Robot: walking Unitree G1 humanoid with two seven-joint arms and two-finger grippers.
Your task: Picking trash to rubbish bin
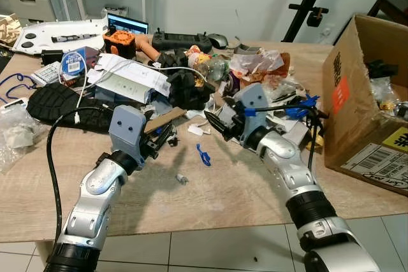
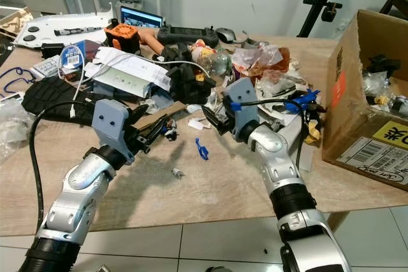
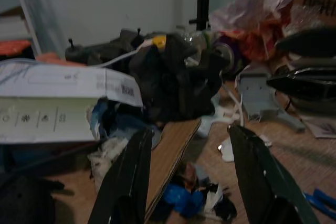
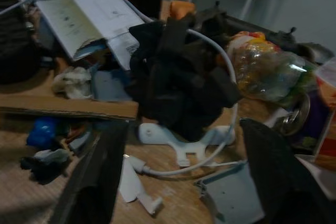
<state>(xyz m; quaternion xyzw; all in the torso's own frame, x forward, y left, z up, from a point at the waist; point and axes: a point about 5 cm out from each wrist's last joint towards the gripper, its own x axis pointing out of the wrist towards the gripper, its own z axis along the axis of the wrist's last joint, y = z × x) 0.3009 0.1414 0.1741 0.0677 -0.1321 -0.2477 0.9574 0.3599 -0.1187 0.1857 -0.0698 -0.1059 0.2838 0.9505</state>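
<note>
Trash is heaped across a wooden table (image 1: 242, 189): a black crumpled cloth (image 4: 178, 77), a crushed clear bottle (image 4: 268, 74), pink-white wrappers (image 1: 258, 63) and a cardboard strip (image 3: 173, 150). My left gripper (image 1: 167, 137) is open, low over the table, with a small blue and black scrap bundle (image 3: 191, 198) lying between its fingers (image 3: 126, 182). My right gripper (image 1: 215, 121) is open too and faces the pile from the right. A white plastic piece (image 4: 178, 140) and a white cable (image 4: 226, 103) lie ahead of it. Neither gripper holds anything.
An open cardboard box (image 1: 347, 93) with wrapping inside stands at the table's right edge. A blue clip (image 1: 203, 155) and a small grey scrap (image 1: 182, 178) lie on bare wood between my arms. A black mesh pad (image 1: 60, 103), papers (image 1: 131, 78) and electronics crowd the back left.
</note>
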